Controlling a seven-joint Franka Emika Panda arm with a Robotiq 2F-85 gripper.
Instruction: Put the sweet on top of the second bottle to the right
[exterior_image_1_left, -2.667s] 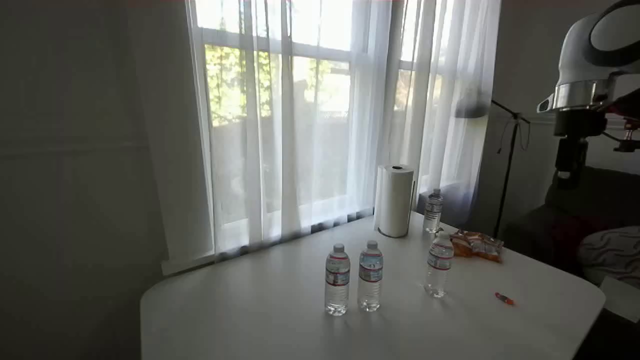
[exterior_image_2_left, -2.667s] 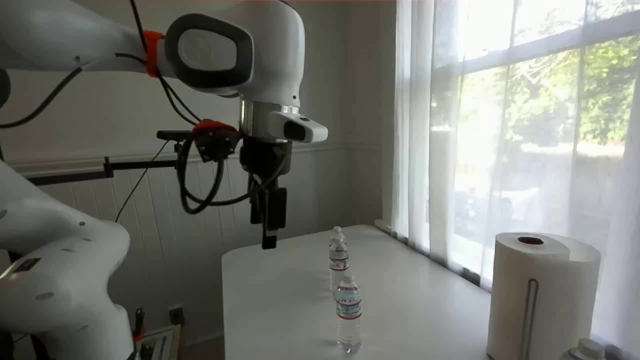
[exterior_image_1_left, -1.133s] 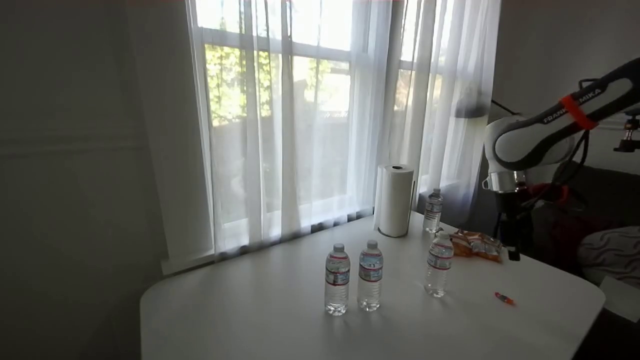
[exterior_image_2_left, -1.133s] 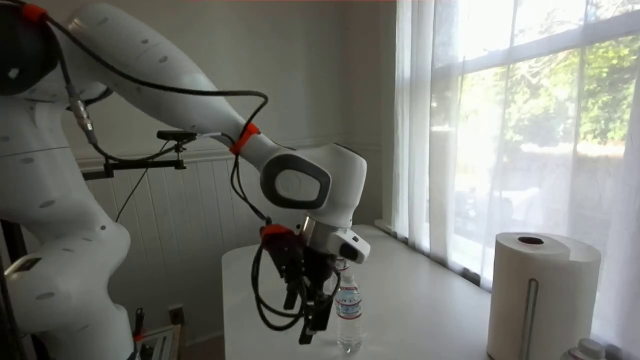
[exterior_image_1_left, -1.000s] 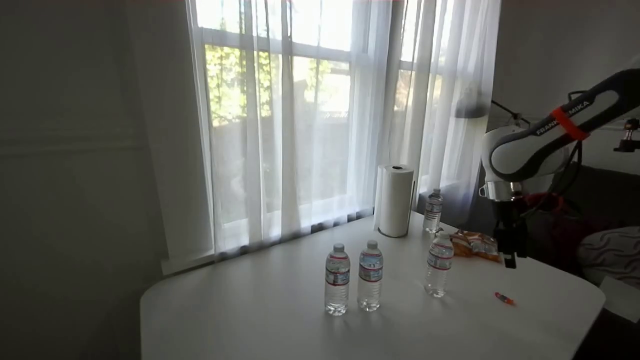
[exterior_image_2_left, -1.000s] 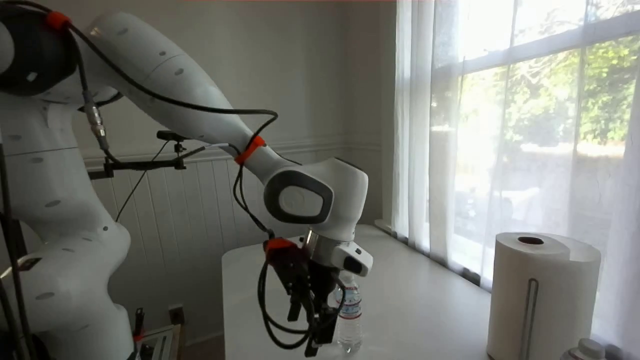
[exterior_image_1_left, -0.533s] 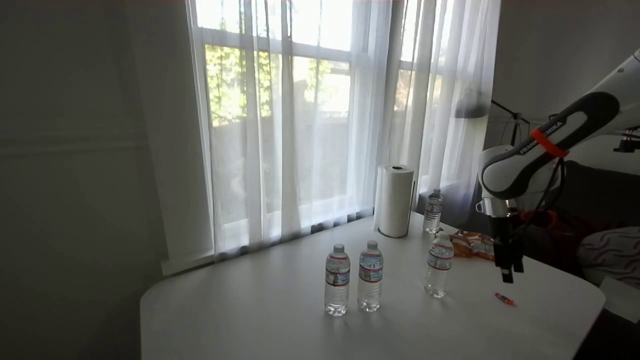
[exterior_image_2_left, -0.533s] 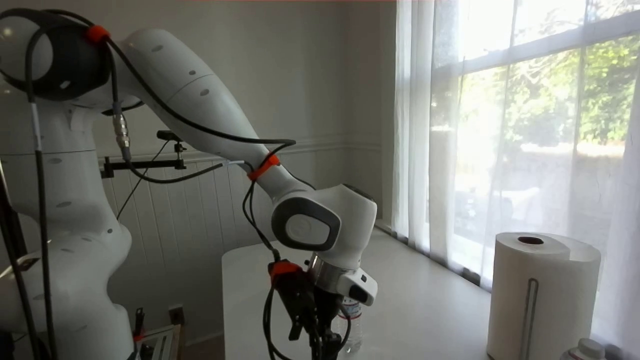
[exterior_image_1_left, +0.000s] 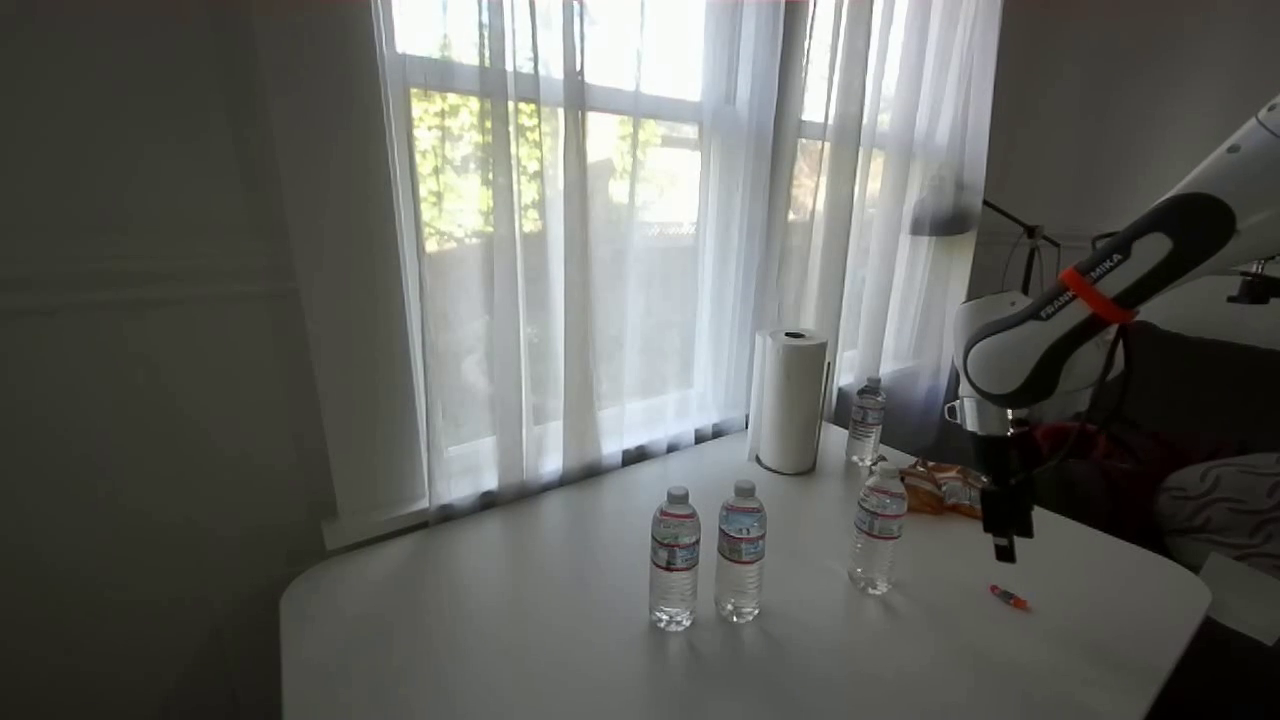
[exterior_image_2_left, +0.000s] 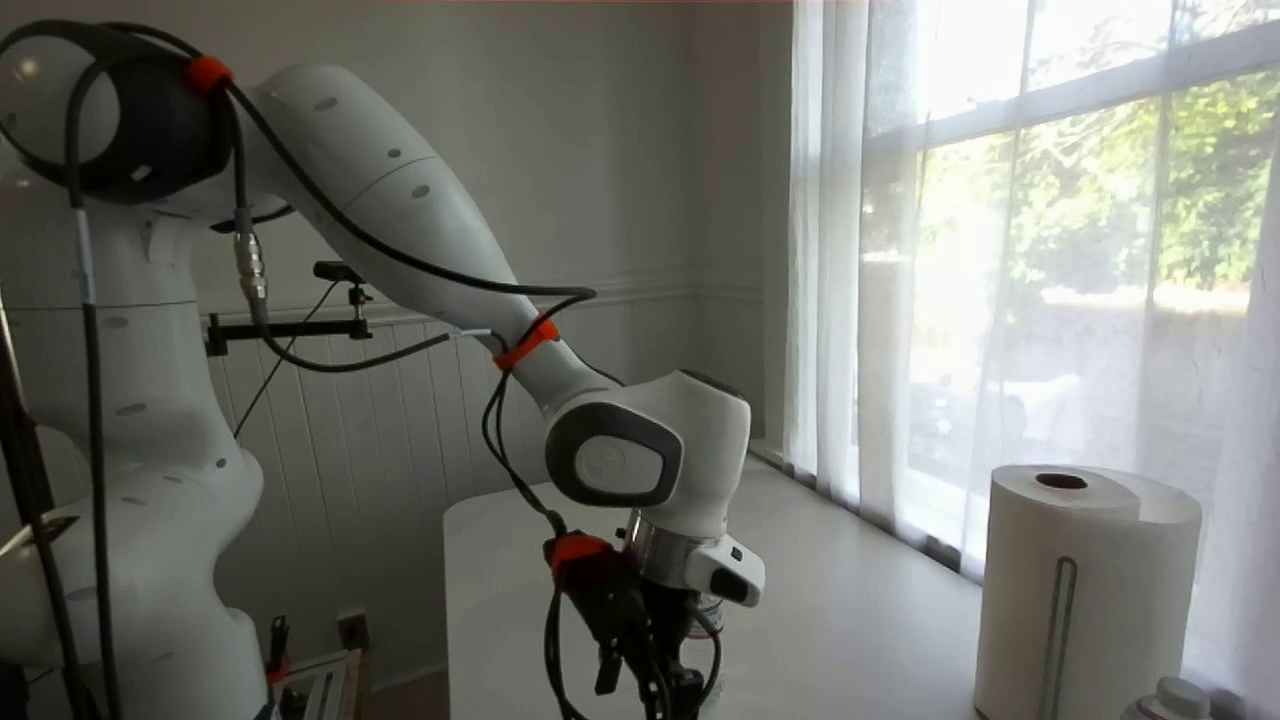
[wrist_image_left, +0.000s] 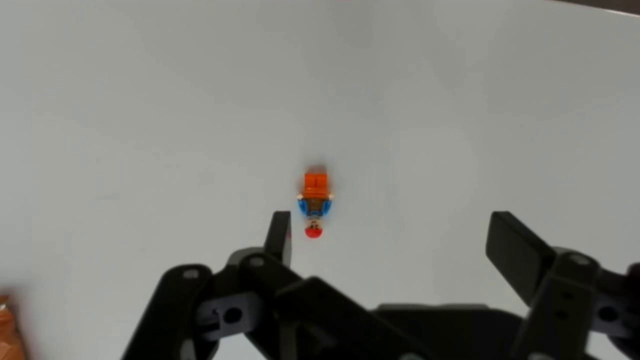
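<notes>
The sweet (wrist_image_left: 315, 200) appears in the wrist view as a tiny toy figure with orange legs, blue arms and a red cap. It lies flat on the table, also visible in an exterior view (exterior_image_1_left: 1009, 597). My gripper (wrist_image_left: 390, 225) is open and empty above the table, with the sweet ahead of the fingertips, close to the left finger's side. In an exterior view the gripper (exterior_image_1_left: 1004, 545) hangs just above and beside it. Upright clear water bottles stand to its left: a left one (exterior_image_1_left: 675, 560), one beside it (exterior_image_1_left: 740, 555), and a nearer one (exterior_image_1_left: 877, 530).
Another bottle (exterior_image_1_left: 867, 425) stands at the back beside a paper towel roll (exterior_image_1_left: 790, 400), which also shows in an exterior view (exterior_image_2_left: 1085, 590). An orange bag (exterior_image_1_left: 935, 487) lies behind the nearer bottle; its corner shows in the wrist view (wrist_image_left: 9, 335). The table's edge crosses the wrist view's top right.
The arm has swung over the table and come down close to the sweet, with only a slight shift in the last half second. The sweet and bottles have not moved.
</notes>
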